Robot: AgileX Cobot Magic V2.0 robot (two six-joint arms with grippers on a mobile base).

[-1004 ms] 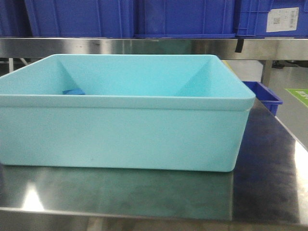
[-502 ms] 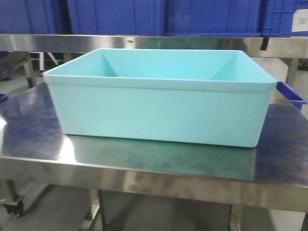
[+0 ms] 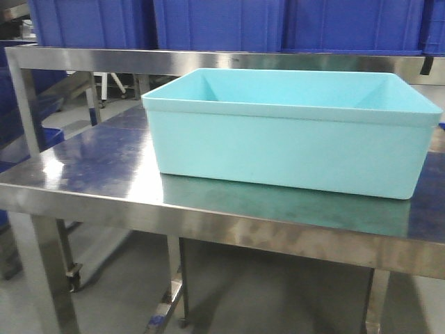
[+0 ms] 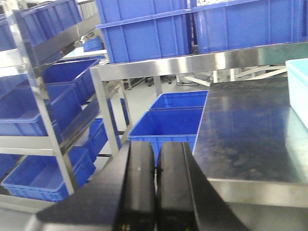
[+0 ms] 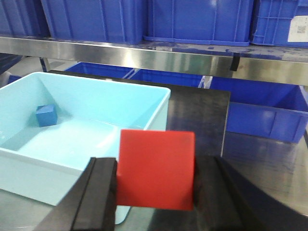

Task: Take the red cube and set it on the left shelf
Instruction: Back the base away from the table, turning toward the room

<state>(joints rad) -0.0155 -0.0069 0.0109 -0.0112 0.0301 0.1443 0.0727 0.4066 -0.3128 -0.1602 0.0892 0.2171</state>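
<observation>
Since the right gripper (image 5: 156, 185) has its fingers (image 5: 101, 192) pinching the red cube (image 5: 156, 168), with the turquoise tub (image 5: 48, 163) beyond them, carrying looks like the step in hand. The left gripper (image 4: 155, 185) has its fingers pressed together, empty. Next, the cube probably needs carrying to the left shelf (image 4: 67, 41) before release.

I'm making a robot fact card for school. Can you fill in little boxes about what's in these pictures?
Right end effector: shut on the red cube, held between its fingers
Left end effector: shut, holding nothing
Blue cube: inside the turquoise tub, near a corner
Tub: sits on the steel table
Blue crates: on the steel shelf behind the tub
Red cube on a shelf: not yet
</observation>
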